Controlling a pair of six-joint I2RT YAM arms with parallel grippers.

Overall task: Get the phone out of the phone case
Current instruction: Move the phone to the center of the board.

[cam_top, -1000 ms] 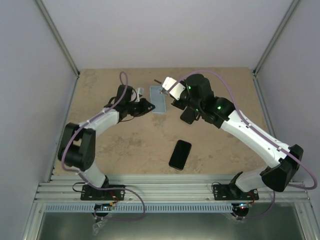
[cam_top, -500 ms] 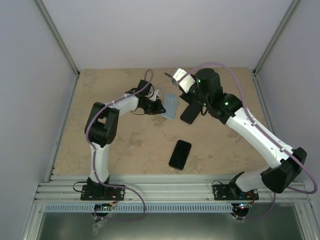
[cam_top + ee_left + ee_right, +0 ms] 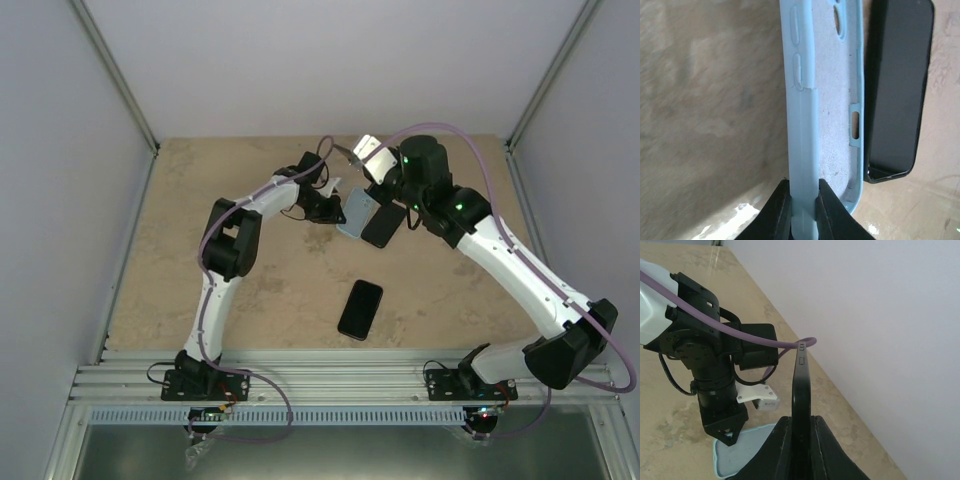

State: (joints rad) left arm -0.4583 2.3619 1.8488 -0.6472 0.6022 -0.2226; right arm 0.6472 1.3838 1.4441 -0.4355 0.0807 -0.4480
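The left gripper [image 3: 803, 200], clamped on the side wall of the empty blue phone case [image 3: 832, 100], has carried it rightward, now just beside a black phone on the table, with another held high above, pinched edge-on in the right gripper [image 3: 801, 432]; a third phone [image 3: 360, 309] lies unmoved on the table [image 3: 200, 270], well apart

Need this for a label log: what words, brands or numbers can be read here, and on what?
No readable text anywhere.
On the held phone: tiny marks along its edge, too small to read.
On the blue case: no print visible.
On the phones on the table: dark screens, nothing shown.
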